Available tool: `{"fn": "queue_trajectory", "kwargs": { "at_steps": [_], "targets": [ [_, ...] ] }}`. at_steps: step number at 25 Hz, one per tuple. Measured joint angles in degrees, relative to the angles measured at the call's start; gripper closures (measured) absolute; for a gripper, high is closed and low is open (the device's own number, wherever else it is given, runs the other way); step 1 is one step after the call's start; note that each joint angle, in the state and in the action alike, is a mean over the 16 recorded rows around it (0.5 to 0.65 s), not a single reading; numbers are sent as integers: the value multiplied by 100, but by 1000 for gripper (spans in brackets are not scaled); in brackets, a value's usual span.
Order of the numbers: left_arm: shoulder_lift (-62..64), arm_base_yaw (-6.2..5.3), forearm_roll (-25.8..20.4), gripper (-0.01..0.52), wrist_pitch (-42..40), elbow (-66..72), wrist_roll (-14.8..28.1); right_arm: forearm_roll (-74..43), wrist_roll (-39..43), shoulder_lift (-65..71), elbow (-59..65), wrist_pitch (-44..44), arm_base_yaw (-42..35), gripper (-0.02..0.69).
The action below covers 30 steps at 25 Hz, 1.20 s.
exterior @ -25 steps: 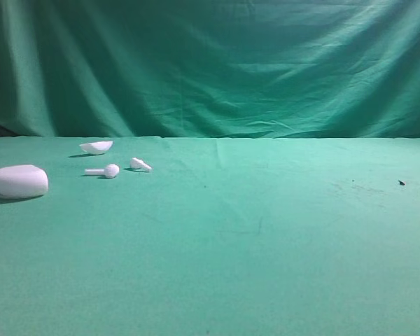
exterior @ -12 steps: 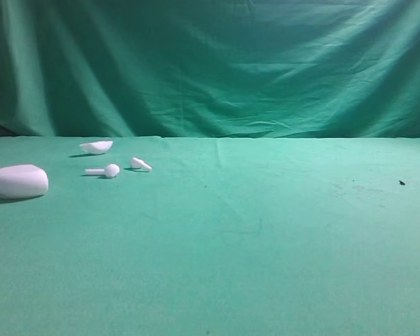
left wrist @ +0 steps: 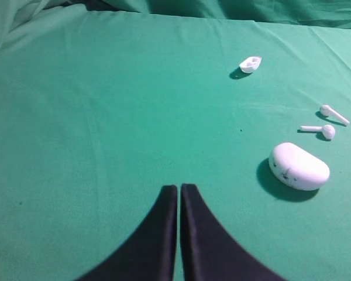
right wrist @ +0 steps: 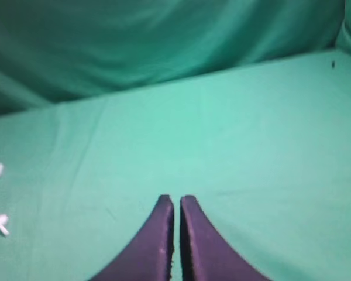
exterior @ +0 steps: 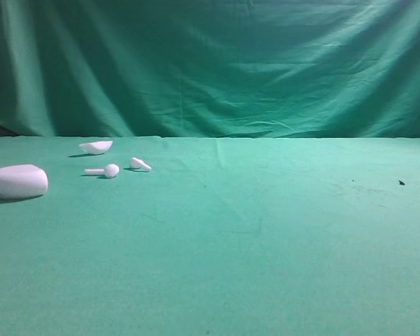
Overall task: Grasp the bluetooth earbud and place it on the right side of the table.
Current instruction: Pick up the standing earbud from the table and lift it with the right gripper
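Observation:
The bluetooth earbud (exterior: pixel 140 164) is a tiny white piece with a stubby stem, lying on the green table (exterior: pixel 266 245) at the far left. It also shows at the right edge of the left wrist view, earbud (left wrist: pixel 333 114). My left gripper (left wrist: pixel 179 187) is shut and empty, well short of it and to its left. My right gripper (right wrist: pixel 175 199) is shut too, holding nothing, over bare cloth. Neither gripper shows in the exterior view.
A longer-stemmed white earbud (exterior: pixel 103 170) lies just left of the stubby one. A white half-shell (exterior: pixel 96 146) sits behind them and a white oval case (exterior: pixel 17 181) lies at the left edge. A small dark speck (exterior: pixel 402 183) marks the right side.

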Motion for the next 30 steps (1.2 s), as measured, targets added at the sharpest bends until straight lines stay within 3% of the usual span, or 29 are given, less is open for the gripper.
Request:
{"fn": "queue_trajectory", "kwargs": {
  "at_steps": [7,16,30],
  "targets": [
    [0,0,0,514,0,0,0,-22,-437,2375,-2060,1258,1213,665],
    [0,0,0,514,0,0,0,-79,-469,4658,-4153,1725,2267,652],
    [0,0,0,514,0,0,0,-171,-355,6513,-6178,1938,2513,408]
  ]
}}
